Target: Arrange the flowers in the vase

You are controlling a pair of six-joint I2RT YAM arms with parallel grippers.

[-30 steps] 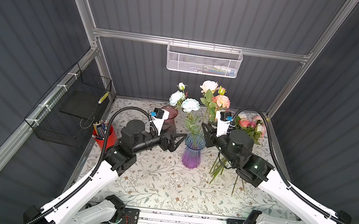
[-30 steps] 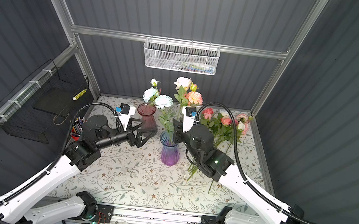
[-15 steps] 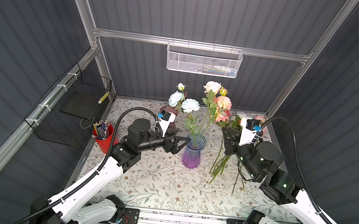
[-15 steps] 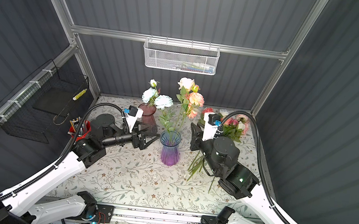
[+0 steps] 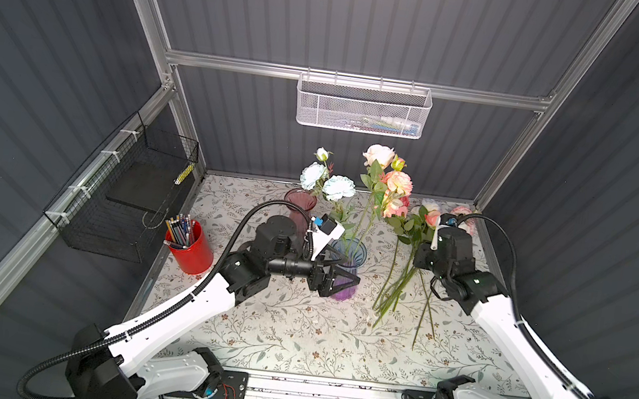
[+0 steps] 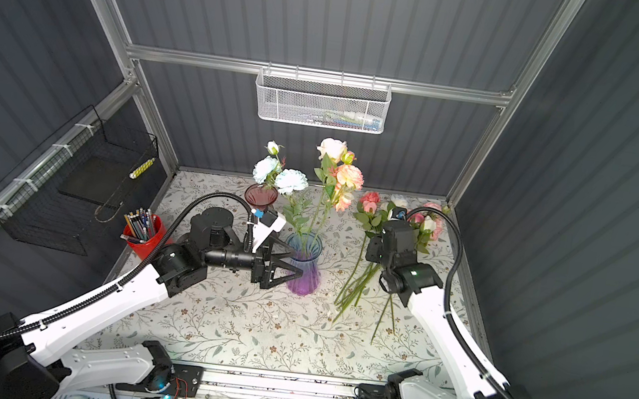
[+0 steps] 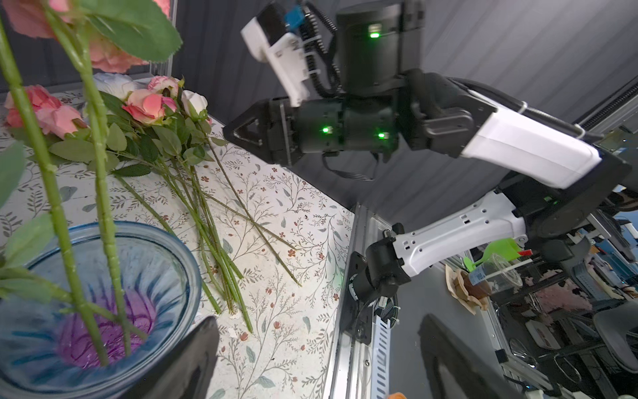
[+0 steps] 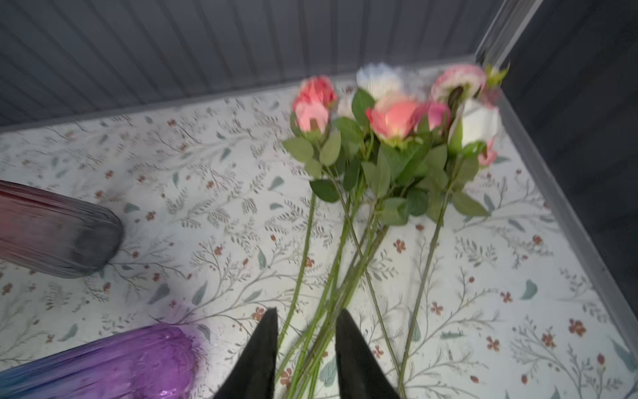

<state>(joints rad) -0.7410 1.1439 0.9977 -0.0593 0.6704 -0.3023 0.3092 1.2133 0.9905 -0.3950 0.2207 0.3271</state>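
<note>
A blue-and-purple glass vase (image 5: 342, 291) (image 6: 303, 280) (image 7: 188, 266) (image 8: 138, 359) stands mid-table with several flowers (image 5: 395, 181) (image 6: 348, 176) upright in it, pale blue, cream and coral. More flowers (image 5: 406, 262) (image 6: 358, 273) (image 7: 148, 110) (image 8: 393, 117) lie in a pile on the right. My left gripper (image 5: 352, 271) (image 6: 298, 264) (image 7: 319, 319) is open close beside the vase, nothing between its fingers. My right gripper (image 7: 230, 133) (image 8: 306, 312) hovers above the pile's stems, jaws a little apart and holding nothing; its wrist hides it in both top views.
An empty maroon vase (image 5: 300, 202) (image 6: 261, 195) (image 8: 51, 231) stands behind the left arm. A red cup of pencils (image 5: 189, 248) sits at the table's left edge. A black wire basket (image 5: 129, 200) hangs on the left wall, a white mesh one (image 5: 363, 108) on the back wall.
My right arm has swung from the vase out to the right, over the pile of flowers. My left gripper has slid right, up against the vase's side.
</note>
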